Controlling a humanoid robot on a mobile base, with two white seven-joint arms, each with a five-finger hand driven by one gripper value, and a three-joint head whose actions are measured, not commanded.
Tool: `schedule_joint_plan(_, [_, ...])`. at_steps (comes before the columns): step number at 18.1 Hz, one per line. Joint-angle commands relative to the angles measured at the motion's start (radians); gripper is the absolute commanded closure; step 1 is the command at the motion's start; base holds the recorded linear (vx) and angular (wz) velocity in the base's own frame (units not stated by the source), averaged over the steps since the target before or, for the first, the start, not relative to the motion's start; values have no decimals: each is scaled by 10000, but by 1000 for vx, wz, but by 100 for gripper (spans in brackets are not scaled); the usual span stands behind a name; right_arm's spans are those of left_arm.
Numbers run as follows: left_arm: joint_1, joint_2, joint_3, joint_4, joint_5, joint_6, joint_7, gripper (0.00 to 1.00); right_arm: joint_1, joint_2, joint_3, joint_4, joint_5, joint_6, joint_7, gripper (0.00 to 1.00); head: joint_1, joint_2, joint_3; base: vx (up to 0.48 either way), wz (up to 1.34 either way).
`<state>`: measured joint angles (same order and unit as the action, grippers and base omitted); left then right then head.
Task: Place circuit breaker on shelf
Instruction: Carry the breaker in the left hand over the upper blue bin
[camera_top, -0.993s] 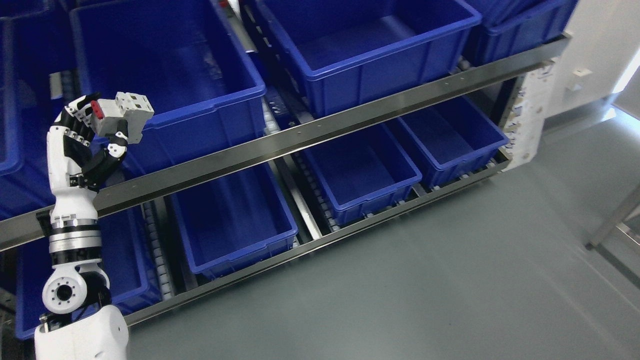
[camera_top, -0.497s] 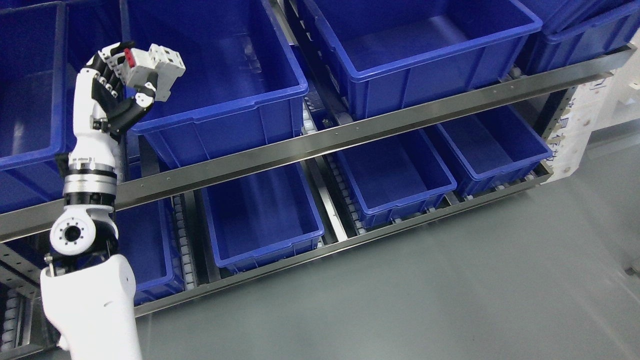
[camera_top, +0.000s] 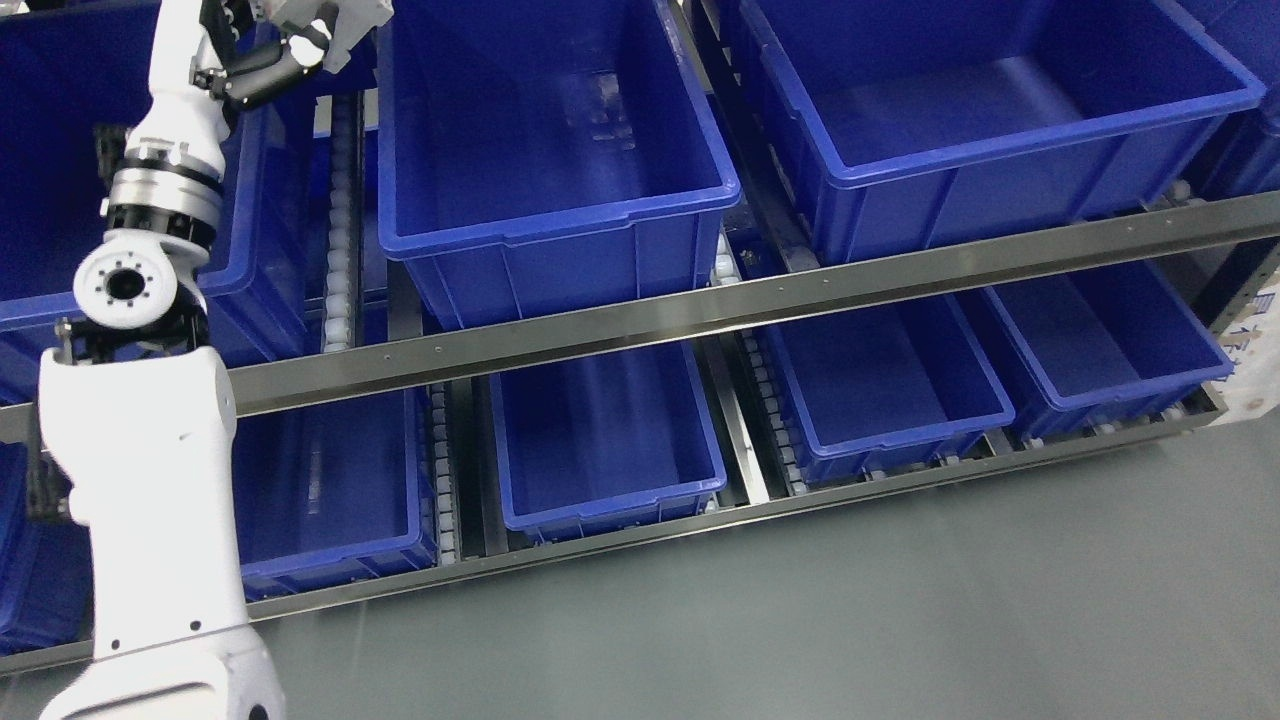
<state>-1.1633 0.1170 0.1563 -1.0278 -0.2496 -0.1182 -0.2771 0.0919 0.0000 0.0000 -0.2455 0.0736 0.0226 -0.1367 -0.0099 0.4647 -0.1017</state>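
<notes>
My left arm reaches up along the left side of the head view. Its hand (camera_top: 280, 40) is at the very top edge, mostly cut off, and is shut on the white circuit breaker (camera_top: 345, 18), of which only the lower part shows. The hand is above the gap between the upper-left blue bin (camera_top: 250, 200) and the upper-middle blue bin (camera_top: 560, 210), near that bin's left rim. The right arm is out of view.
The shelf has a steel front rail (camera_top: 760, 300) running across. Another large blue bin (camera_top: 1000, 150) sits upper right. Four smaller blue bins (camera_top: 600, 440) (camera_top: 880, 400) (camera_top: 1100, 350) sit on the lower level, with one more (camera_top: 320, 500) behind my arm. Grey floor (camera_top: 850, 620) lies below.
The camera has shifted, so the shelf now sits further right and lower in the picture. My left hand with the breaker has risen to the top edge, higher against the bins.
</notes>
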Motion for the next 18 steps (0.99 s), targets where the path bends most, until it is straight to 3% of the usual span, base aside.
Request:
schedule_joint_plan(1, [-1973,-95,-1670,5275,-1199,-29,10,91,2,-175,199,0,0,556,2,0,0,0,0,79,196])
schedule_joint_plan(8, [-2463,-311,-3264,5598,-1600,78,40,91,2,-175,199,0,0,556,2,0,0,0,0,76,75])
schedule_joint_plan(18, [-2863,-388,-4445,6335,-1615,63,332,91,2,-175,199,0,0,556,2,0,0,0,0,149,-12])
